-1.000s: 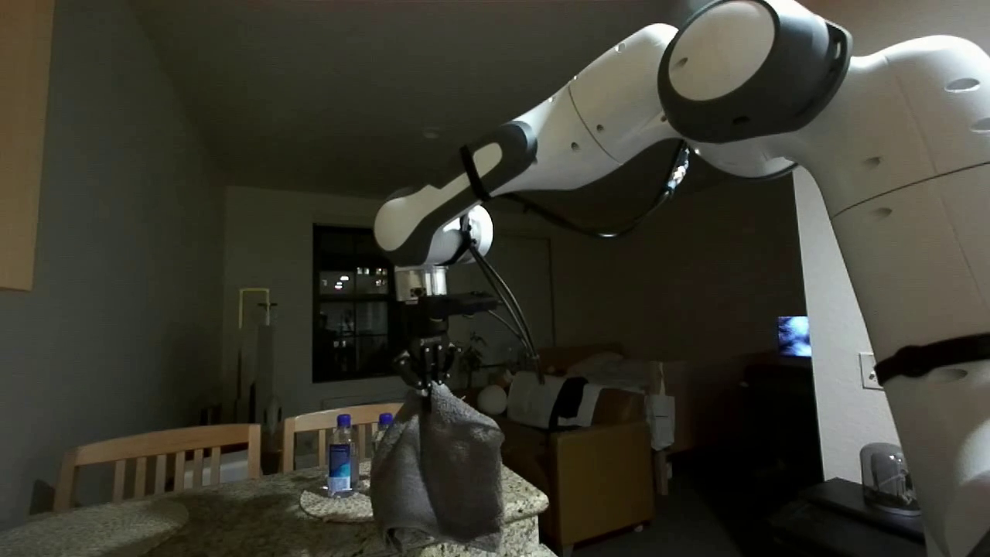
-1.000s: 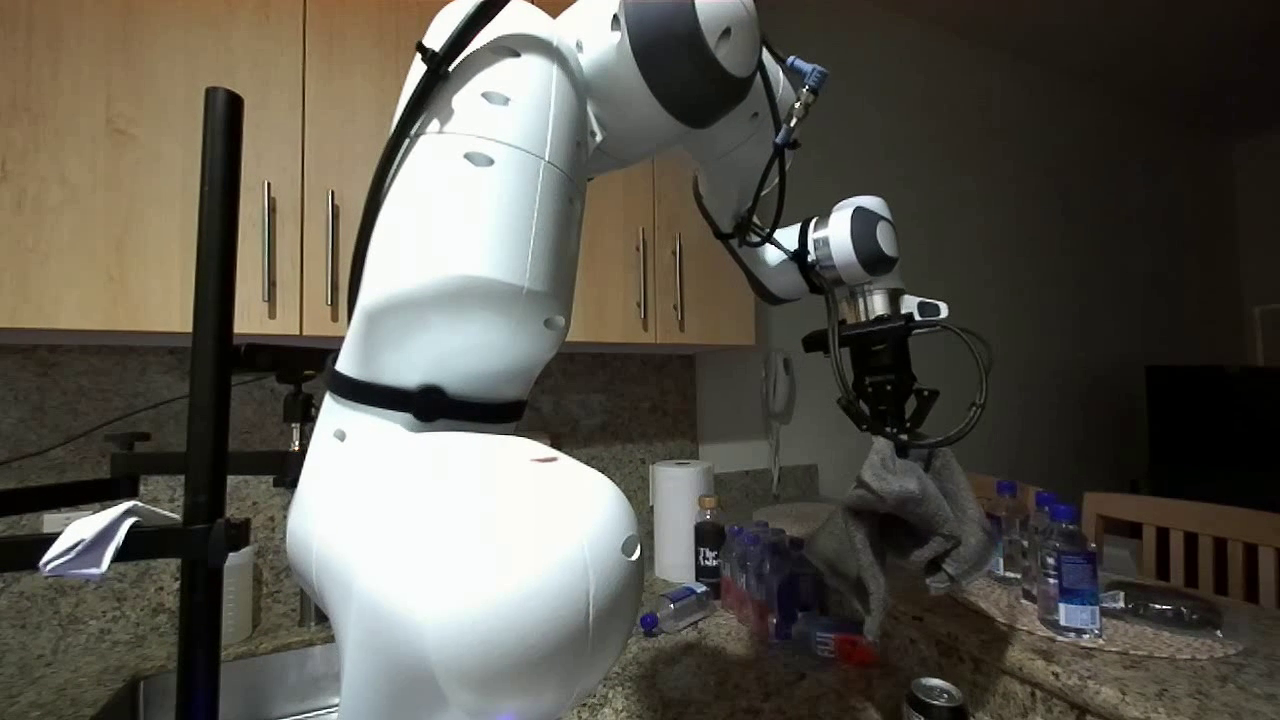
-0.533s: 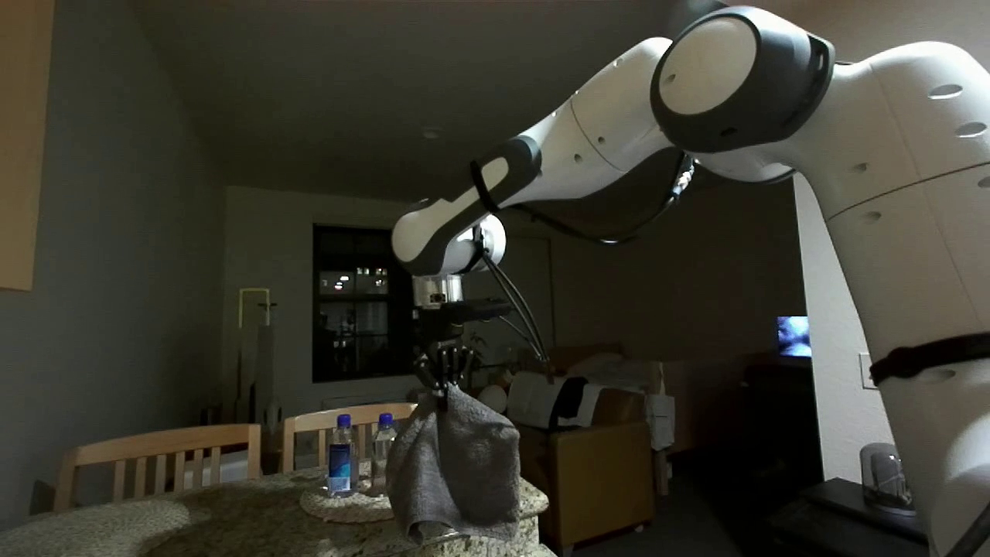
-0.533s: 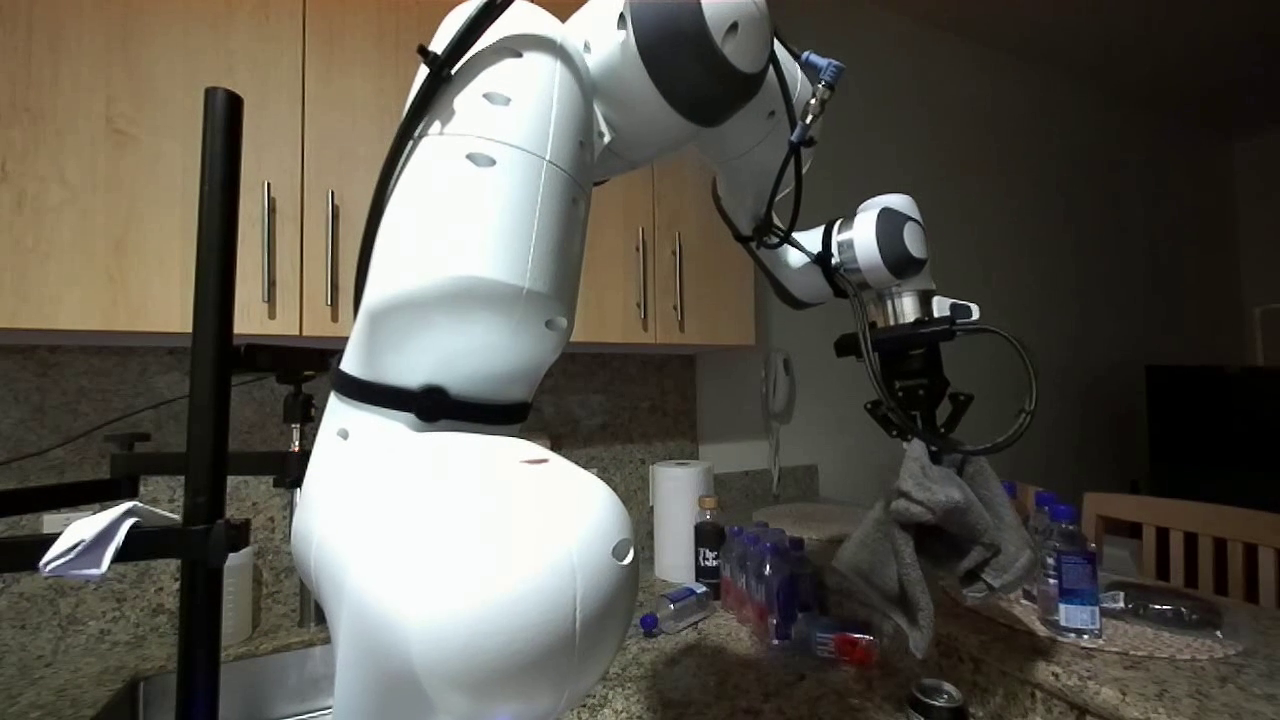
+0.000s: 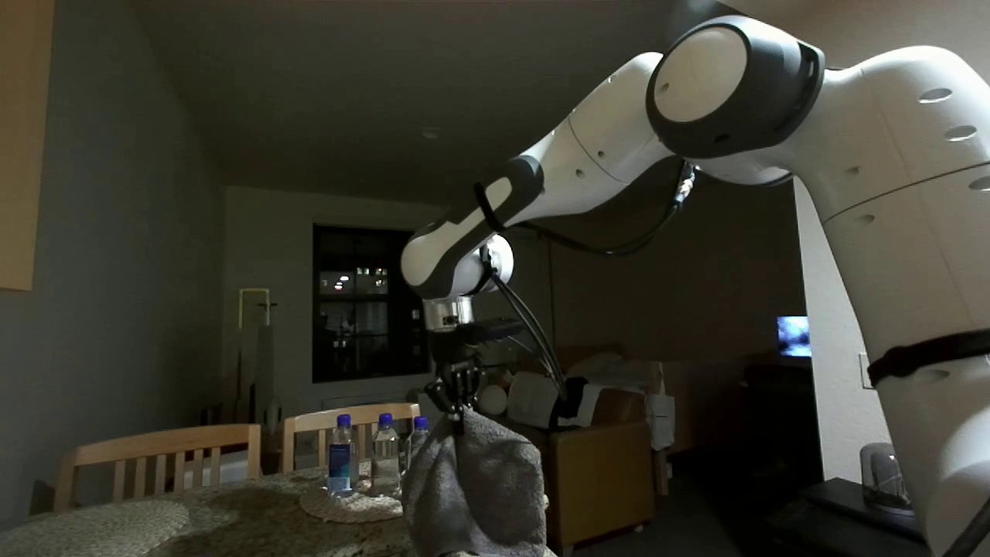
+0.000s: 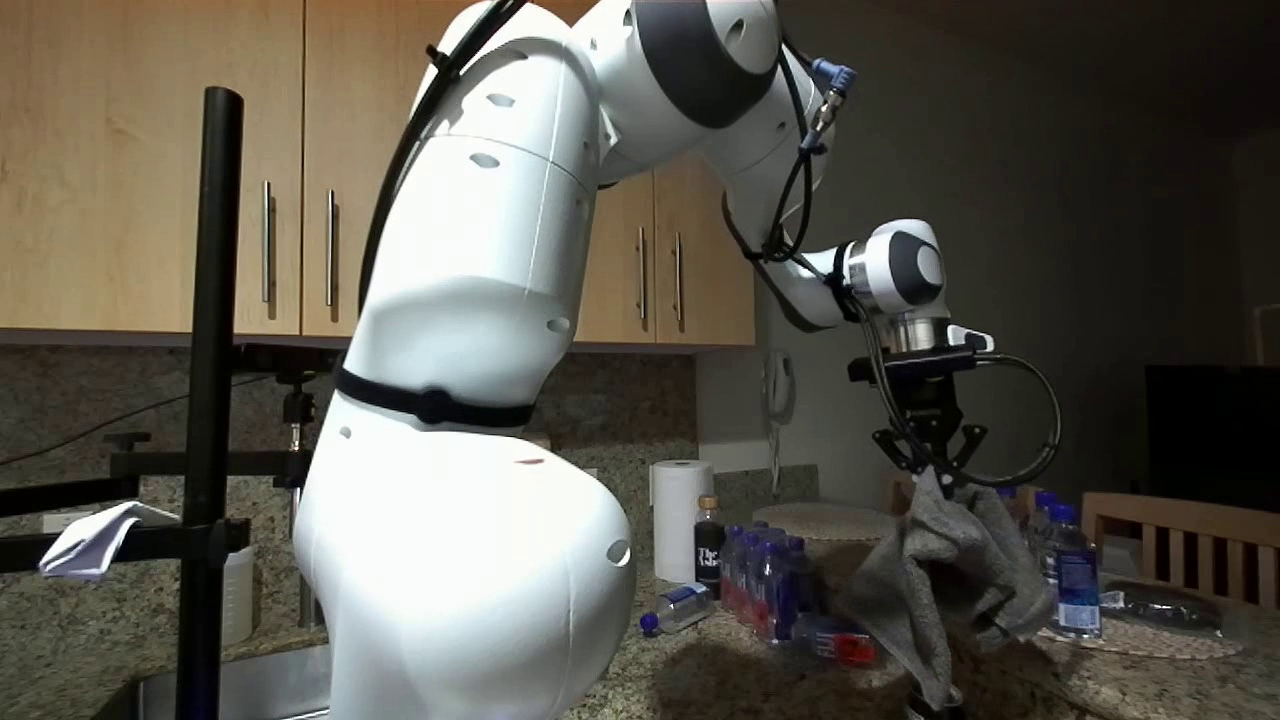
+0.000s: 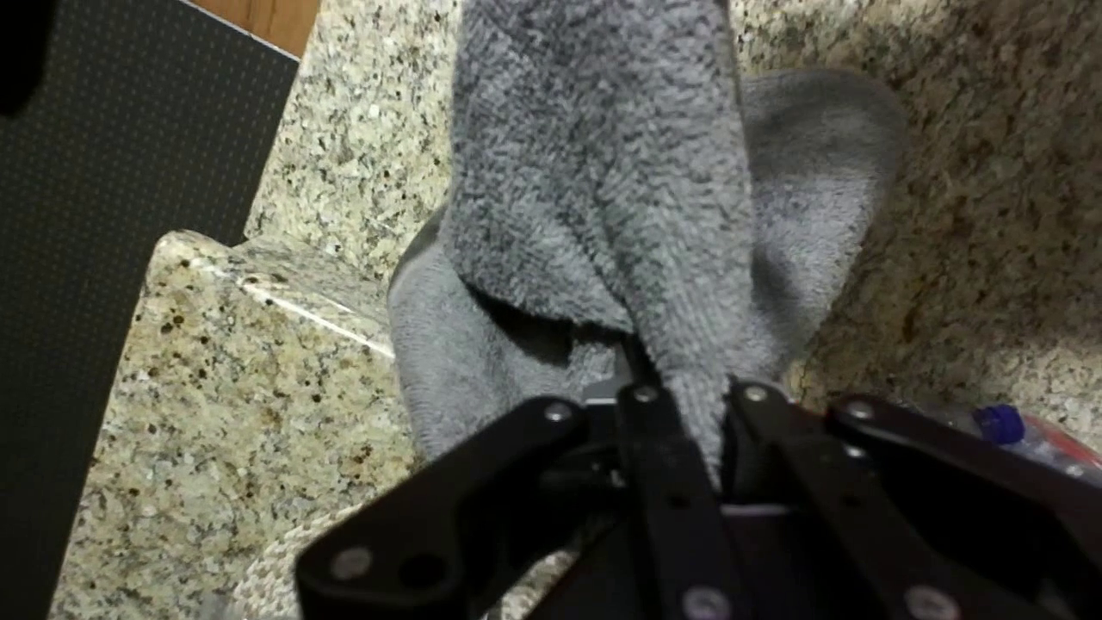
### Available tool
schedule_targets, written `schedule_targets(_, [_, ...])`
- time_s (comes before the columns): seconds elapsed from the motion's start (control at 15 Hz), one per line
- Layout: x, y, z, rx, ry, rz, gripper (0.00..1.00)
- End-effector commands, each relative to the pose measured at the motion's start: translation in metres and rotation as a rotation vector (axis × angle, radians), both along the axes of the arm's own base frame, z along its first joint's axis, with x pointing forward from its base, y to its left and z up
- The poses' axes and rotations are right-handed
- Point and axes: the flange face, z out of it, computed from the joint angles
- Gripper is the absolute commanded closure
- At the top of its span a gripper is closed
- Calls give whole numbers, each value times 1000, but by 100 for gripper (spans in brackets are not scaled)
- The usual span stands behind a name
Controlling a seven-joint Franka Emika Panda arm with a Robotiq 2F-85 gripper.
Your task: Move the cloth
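"Speckled granite counter, glossy along its edge. Where's the cloth?"

"Hanging from the gripper — its top pinched between the fingers. Gray, plush, in soft rounded folds; it crosses the counter's stepped edge in the wrist view."

"Does its hem touch the counter?"

"I can't tell."

"Containers?"

"Clear blue-capped bottles stand on a round woven placemat, toward the counter's far edge in an exterior view; their fill is hard to read. Farther right, a glass dome covers something wiry — too dim to name."
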Motion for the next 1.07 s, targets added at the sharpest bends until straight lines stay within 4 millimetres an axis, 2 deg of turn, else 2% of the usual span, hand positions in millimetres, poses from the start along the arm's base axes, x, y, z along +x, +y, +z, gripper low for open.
schedule_targets(0.0, [-14, -3, -19, 10, 29, 56, 91])
schedule_targets(1.0, [-19, 15, -84, 28, -41, 142, 91])
